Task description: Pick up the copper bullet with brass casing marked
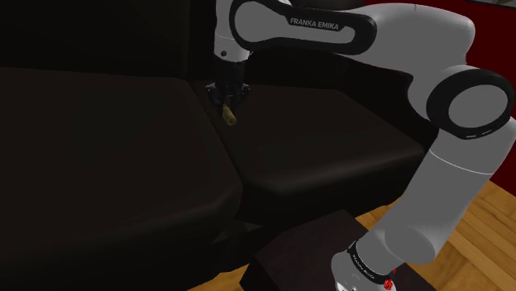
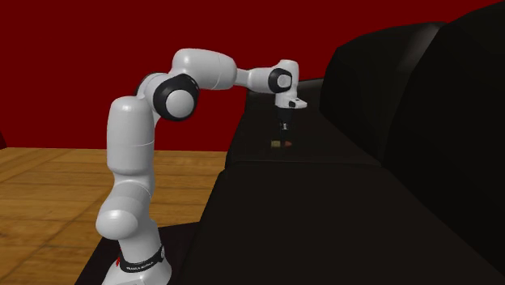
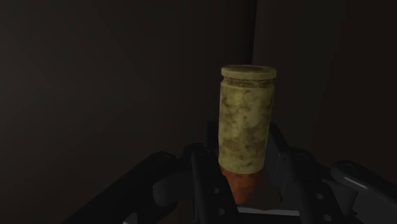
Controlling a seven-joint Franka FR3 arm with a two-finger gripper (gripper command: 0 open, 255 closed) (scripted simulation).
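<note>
The bullet (image 1: 229, 116) has a mottled yellow-brass casing (image 3: 247, 121) and a copper-red tip (image 3: 242, 181). My black gripper (image 1: 225, 93) is shut on it, and the fingers (image 3: 202, 167) clasp the copper end while the casing sticks out past them. It hangs tilted just under the hand, above the dark sofa seat near the gap between two cushions. In the second exterior view the gripper (image 2: 283, 128) points down over the seat. Whether the bullet touches the cushion I cannot tell.
Two dark sofa cushions (image 1: 99, 157) (image 1: 322, 149) meet at a seam under the hand, with the backrest (image 1: 91, 33) rising behind. My dark stand (image 1: 306, 252) sits on a wooden floor (image 1: 484, 223). A red wall (image 2: 81, 65) stands behind.
</note>
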